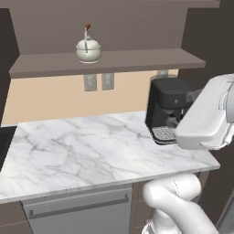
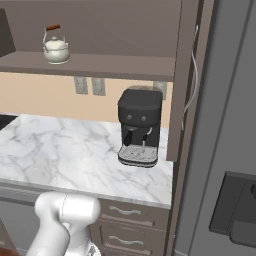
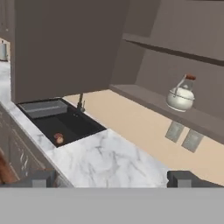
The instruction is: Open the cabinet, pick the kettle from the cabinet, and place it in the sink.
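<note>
The cabinet (image 1: 114, 61) stands open, its brown inner shelf bare except for the kettle (image 1: 88, 50). The kettle is cream-white with a reddish arched handle and sits upright on the shelf's left part. From the right base view the kettle (image 2: 56, 49) is at the upper left and an open cabinet door (image 2: 182, 75) with a curved silver handle swings out at the right. In the hand view my gripper (image 3: 111, 179) is open and holds nothing, well short of the kettle (image 3: 181, 95). The black sink (image 3: 61, 122) and its faucet (image 3: 80, 103) lie lower left, beneath the other open door (image 3: 65, 48).
A black coffee machine (image 1: 167, 109) stands on the marble counter (image 1: 91, 151) at the right, below the shelf. A small round object (image 3: 58, 138) lies in the basin. Under the counter is a grey front with a bar handle (image 1: 77, 205). A tall grey appliance (image 2: 225, 150) borders the right.
</note>
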